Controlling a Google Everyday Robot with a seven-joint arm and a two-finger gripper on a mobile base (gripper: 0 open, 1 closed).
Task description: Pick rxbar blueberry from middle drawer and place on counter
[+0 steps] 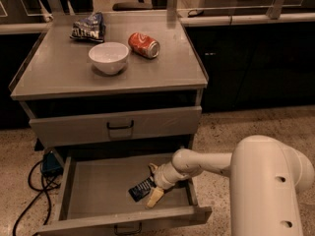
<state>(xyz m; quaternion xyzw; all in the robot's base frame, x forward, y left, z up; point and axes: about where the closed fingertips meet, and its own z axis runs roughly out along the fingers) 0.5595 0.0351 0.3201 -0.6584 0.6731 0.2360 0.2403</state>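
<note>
The gripper (152,183) sits low in the middle drawer (98,191), jaws wide, straddling one end of the rxbar blueberry (140,189). The drawer's side wall is close behind them and bare bottom lies beyond. Above them the grey counter (162,73) bears a bowl (109,57) and a can (144,45).

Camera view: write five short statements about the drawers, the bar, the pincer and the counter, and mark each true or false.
The rxbar blueberry lies in the open middle drawer. True.
The pincer hangs over the counter. False: it is down in the middle drawer, by the bar.
A white bowl stands on the counter. True.
The red can stands upright. False: it lies on its side.
The upper drawer is pulled out. False: it is shut.
</note>
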